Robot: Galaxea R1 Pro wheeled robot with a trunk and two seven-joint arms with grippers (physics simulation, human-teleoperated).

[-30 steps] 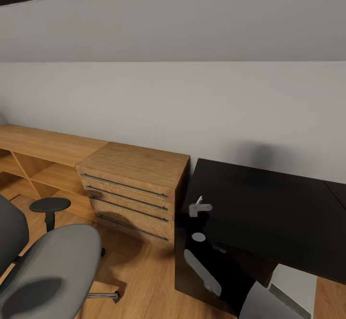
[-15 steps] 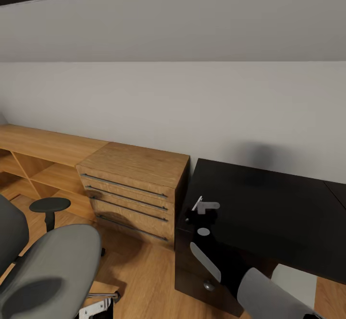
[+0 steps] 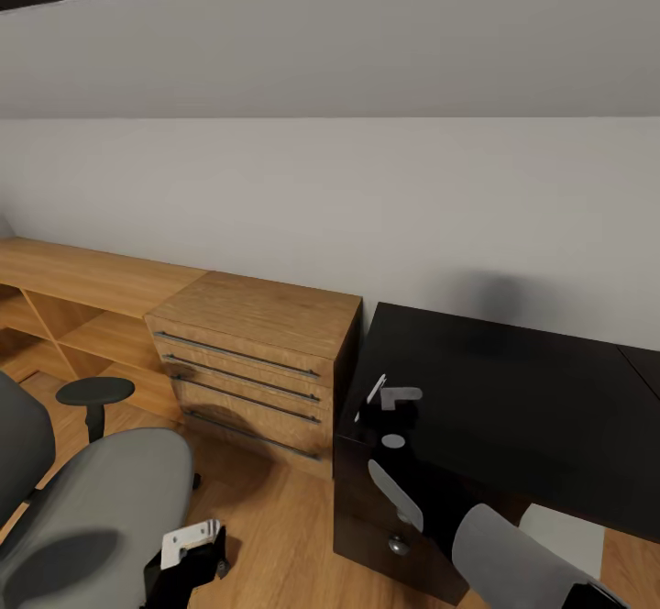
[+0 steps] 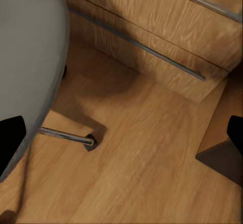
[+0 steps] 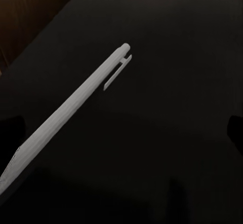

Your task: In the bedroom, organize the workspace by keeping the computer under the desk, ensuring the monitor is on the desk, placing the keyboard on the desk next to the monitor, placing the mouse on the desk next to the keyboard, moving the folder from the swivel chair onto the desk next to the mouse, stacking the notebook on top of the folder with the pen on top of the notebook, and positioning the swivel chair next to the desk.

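Pale bedroom wall (image 3: pixel 330 178) behind, wooden floor (image 4: pixel 142 158) below. Against that wall, a light wooden drawer unit (image 3: pixel 266 315), and right beside it the black table (image 3: pixel 513 389), bare at this end.

Over the table's corner nearest the drawer unit, the slim white pen (image 5: pixel 76 102), slanted, clip end pointing out across the dark top. Close by it, the right fingers (image 5: pixel 236 130): only dim shapes at the edges of the wrist view, black on black, so cannot tell whether clamped on the pen or parted around it. Cannot tell either whether the pen is touching the top or hanging just above it. Sensible to keep it over the table rather than over the floor: if it slips, it lands where it belongs. No folder or notebook on this stretch of the top, so probably not the pen's final spot.

Lower left, the grey swivel chair (image 3: pixel 92 508), well apart from the table, with the drawer unit's front between them. Seat bare as far as visible. Positioning it next to the table looks not yet done.

Beside the seat's edge, the left fingers (image 4: pixel 10 140): spread wide, gripping nothing, hanging above the floor near one chrome leg and its caster (image 4: pixel 91 143). Possibly parked low, out of the right arm's way, or within reach of the seat for a later push toward the table.
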